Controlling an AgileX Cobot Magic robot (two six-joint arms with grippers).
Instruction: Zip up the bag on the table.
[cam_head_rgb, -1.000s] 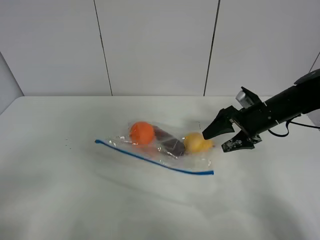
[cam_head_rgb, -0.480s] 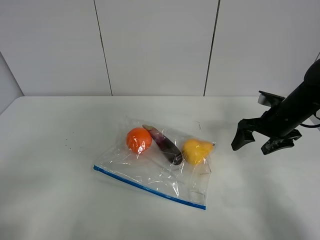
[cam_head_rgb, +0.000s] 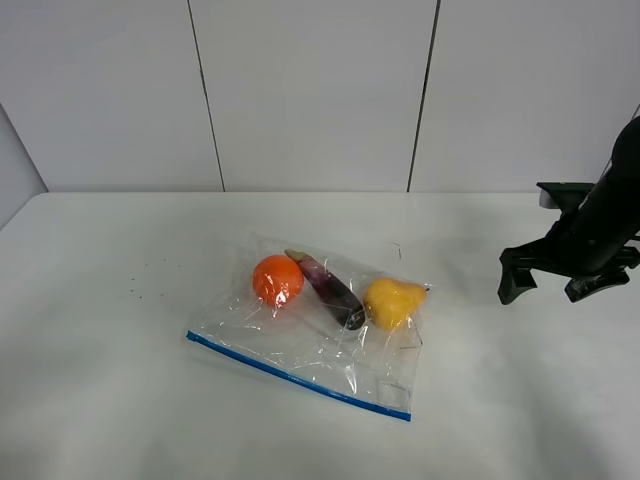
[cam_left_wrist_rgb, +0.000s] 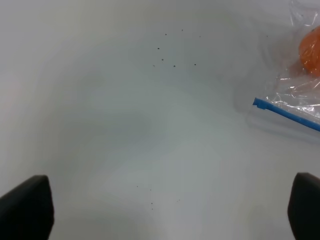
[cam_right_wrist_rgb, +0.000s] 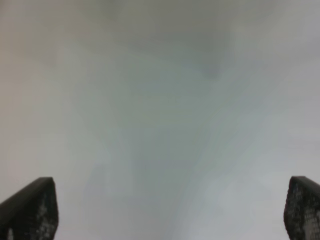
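Hovering wide open and holding nothing, my right gripper (cam_head_rgb: 556, 288) hangs above the white table (cam_head_rgb: 120, 400) at its right end, well apart from the bag (cam_head_rgb: 320, 330) I am to zip. From that claw, the bag lies off toward the middle of the table, flat on its side, with the yellow fruit (cam_head_rgb: 392, 302) at the end nearest it, the dark purple eggplant (cam_head_rgb: 330, 284) next, and the orange (cam_head_rgb: 277, 279) farthest off. The blue zipper strip (cam_head_rgb: 298, 377) runs along the bag's front edge, on the side away from the back wall, so neither claw is lined up with it yet.

My left gripper (cam_left_wrist_rgb: 160, 210) is out of the overhead shot; its own camera shows both fingertips spread wide with only bare tabletop between them. Ahead of it and off to one side sits the near end of the zipper strip (cam_left_wrist_rgb: 285, 114), with the orange (cam_left_wrist_rgb: 311, 51) beyond it.

My reading: lying flat leaves the strip exposed for pinching, and the left claw sits nearer one end of the strip. Whether the seal is already pressed shut anywhere, I cannot tell.
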